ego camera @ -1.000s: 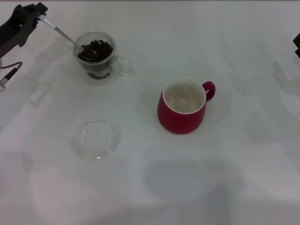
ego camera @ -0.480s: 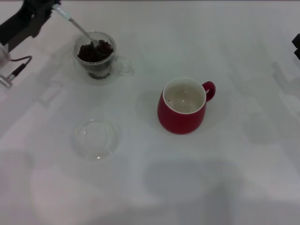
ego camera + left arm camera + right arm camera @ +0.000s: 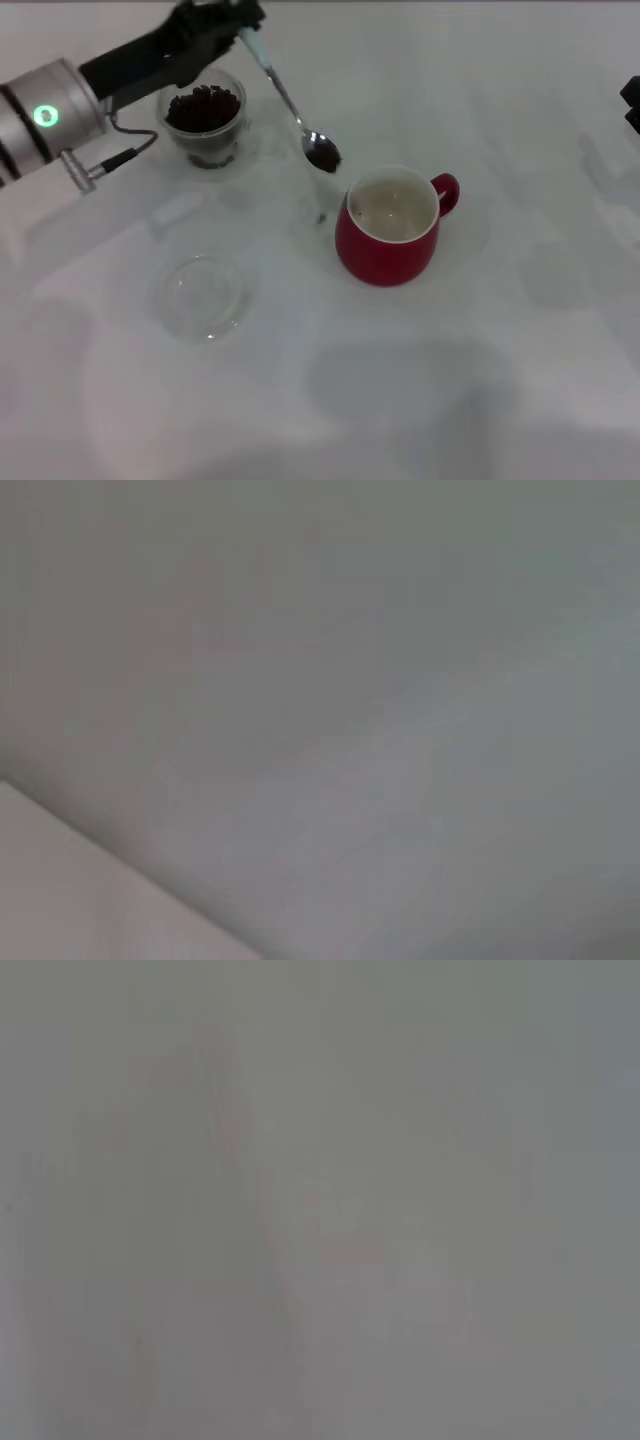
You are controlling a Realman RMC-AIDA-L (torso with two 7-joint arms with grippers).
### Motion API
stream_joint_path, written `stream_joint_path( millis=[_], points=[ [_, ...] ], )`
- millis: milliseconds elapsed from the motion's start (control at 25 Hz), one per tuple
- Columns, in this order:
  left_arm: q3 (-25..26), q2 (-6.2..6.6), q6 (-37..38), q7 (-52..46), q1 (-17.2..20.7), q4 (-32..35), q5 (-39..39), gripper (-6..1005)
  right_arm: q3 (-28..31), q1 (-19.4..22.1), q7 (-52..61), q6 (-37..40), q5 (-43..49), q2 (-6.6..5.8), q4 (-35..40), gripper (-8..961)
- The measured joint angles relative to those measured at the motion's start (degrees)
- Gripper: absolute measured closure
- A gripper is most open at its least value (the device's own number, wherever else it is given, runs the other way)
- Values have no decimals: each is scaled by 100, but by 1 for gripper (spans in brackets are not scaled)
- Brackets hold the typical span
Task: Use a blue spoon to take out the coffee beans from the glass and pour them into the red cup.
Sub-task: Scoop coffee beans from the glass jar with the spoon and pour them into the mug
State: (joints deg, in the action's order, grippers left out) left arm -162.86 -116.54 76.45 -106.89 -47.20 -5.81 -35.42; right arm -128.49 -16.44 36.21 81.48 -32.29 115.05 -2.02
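Note:
In the head view my left gripper (image 3: 238, 22) is shut on the pale blue handle of the blue spoon (image 3: 290, 100), above and behind the glass (image 3: 203, 125). The spoon slants down to the right. Its metal bowl holds dark coffee beans (image 3: 322, 157) and hangs just left of the red cup's rim. The glass stands at the back left, still holding coffee beans (image 3: 203, 107). The red cup (image 3: 388, 240) stands in the middle, white inside, handle to the right. My right gripper (image 3: 632, 103) is parked at the right edge. Both wrist views show only plain surface.
A shallow clear glass dish (image 3: 203, 295) lies on the white table (image 3: 480, 380) in front of the glass, left of the red cup. A black cable (image 3: 110, 160) hangs from my left arm beside the glass.
My left arm has swung right and forward. The spoon has come out of the glass with beans in its bowl and moved to the red cup's left rim.

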Motion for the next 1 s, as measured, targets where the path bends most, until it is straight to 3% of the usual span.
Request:
stream_joint_path(
  millis=[320, 400, 720, 1000],
  points=[
    [-9, 11, -29, 669, -700, -46, 870, 867, -18, 93, 0, 1, 13, 0, 74, 247],
    [-9, -48, -29, 1073, -927, -45, 1091, 867, -18, 159, 0, 1, 19, 0, 112, 247],
    [-9, -94, -226, 1937, -1126, -50, 1228, 868, -18, 293, 0, 41, 22, 0, 138, 247],
    [16, -152, 27, 3451, -1124, 24, 1193, 868, -18, 303, 0, 64, 21, 0, 141, 247]
  ],
)
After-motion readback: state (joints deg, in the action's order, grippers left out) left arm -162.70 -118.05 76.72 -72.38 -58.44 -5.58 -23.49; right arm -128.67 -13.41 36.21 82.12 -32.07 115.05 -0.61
